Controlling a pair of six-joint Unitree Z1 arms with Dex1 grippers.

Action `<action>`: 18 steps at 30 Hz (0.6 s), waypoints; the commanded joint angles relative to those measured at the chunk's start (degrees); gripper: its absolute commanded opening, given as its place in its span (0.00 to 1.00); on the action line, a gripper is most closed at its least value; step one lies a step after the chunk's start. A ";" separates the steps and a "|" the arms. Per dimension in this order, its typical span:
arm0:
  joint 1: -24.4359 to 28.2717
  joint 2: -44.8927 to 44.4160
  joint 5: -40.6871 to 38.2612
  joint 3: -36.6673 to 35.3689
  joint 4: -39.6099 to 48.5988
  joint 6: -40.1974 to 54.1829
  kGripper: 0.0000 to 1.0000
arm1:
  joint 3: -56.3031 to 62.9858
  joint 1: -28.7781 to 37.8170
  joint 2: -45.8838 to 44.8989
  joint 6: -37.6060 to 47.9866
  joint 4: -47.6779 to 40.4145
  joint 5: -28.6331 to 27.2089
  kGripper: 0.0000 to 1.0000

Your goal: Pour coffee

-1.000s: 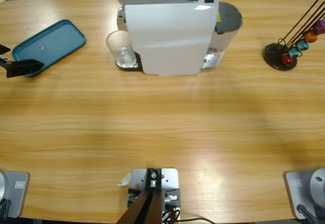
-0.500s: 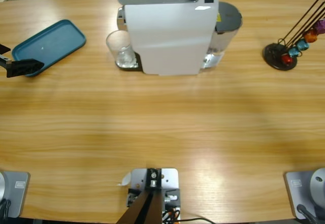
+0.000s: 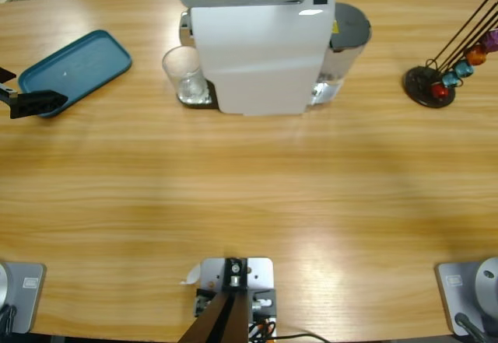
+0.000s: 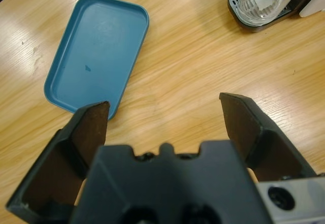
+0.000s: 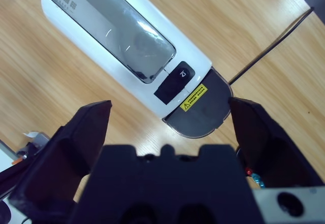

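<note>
The clear glass (image 3: 185,75) stands on the dark drip tray at the left end of the white coffee machine (image 3: 261,47), under its spout; I judge it light, rigid, smooth and breakable, best gripped across its straight wall about midway up with modest force. The machine is a glossy plastic block with a black button (image 5: 181,73) on top and a grey-lidded tank at its right end. The left tool (image 4: 165,115) gapes wide and empty above the wood-grain tabletop (image 3: 249,203) beside a matte teal tray (image 3: 74,67), the right tool (image 5: 170,109) gapes wide and empty over the machine, and a wire capsule rack (image 3: 447,67) sits far right.
</note>
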 commanded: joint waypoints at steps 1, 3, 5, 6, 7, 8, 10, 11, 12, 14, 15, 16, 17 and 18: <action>-0.46 -1.43 0.98 2.39 -0.75 -0.17 0.94 | 3.88 0.47 -3.55 0.33 0.22 -0.53 1.00; -0.46 -1.45 1.03 2.51 -0.91 -0.24 0.94 | 9.59 0.47 -8.21 0.33 -3.26 -0.54 1.00; -0.46 -1.68 1.06 2.64 -1.07 -0.24 0.95 | 19.05 0.47 -15.15 0.33 -9.96 -0.39 1.00; -0.46 -1.89 1.06 2.76 -1.28 -0.24 0.95 | 23.75 0.47 -18.78 0.33 -13.09 -0.42 1.00; -0.46 -2.15 1.05 2.87 -1.42 -0.19 0.95 | 28.25 0.47 -22.31 0.33 -15.71 -0.47 1.00; -0.46 -2.52 1.05 3.06 -1.75 -0.15 0.95 | 33.94 0.47 -26.60 0.44 -18.75 -0.40 1.00; -0.46 -3.15 0.98 3.73 -3.11 -0.06 0.95 | 42.99 0.47 -33.21 1.21 -23.37 0.25 1.00; -0.46 -3.28 0.98 4.04 -4.02 0.02 0.95 | 47.69 0.47 -36.49 1.98 -25.80 0.76 1.00; -0.46 -3.36 0.92 4.22 -4.95 0.29 0.95 | 52.40 0.47 -39.76 2.99 -28.33 1.04 1.00; -0.47 -4.16 0.27 5.36 -7.80 1.13 0.95 | 63.86 0.47 -47.32 3.76 -36.11 1.58 1.00; -1.00 -4.93 0.10 6.49 -9.79 1.18 0.96 | 68.96 0.47 -50.72 3.76 -40.02 2.01 1.00; -2.04 -5.97 0.10 7.81 -11.88 1.17 0.96 | 73.83 0.47 -53.98 3.76 -43.67 2.52 1.00; -3.32 -7.28 0.10 9.23 -13.99 1.10 0.96 | 78.27 0.47 -57.01 3.76 -46.98 3.02 1.00; -4.36 -8.78 0.08 10.71 -16.03 0.85 0.96 | 82.12 0.47 -59.73 3.76 -49.61 3.57 1.00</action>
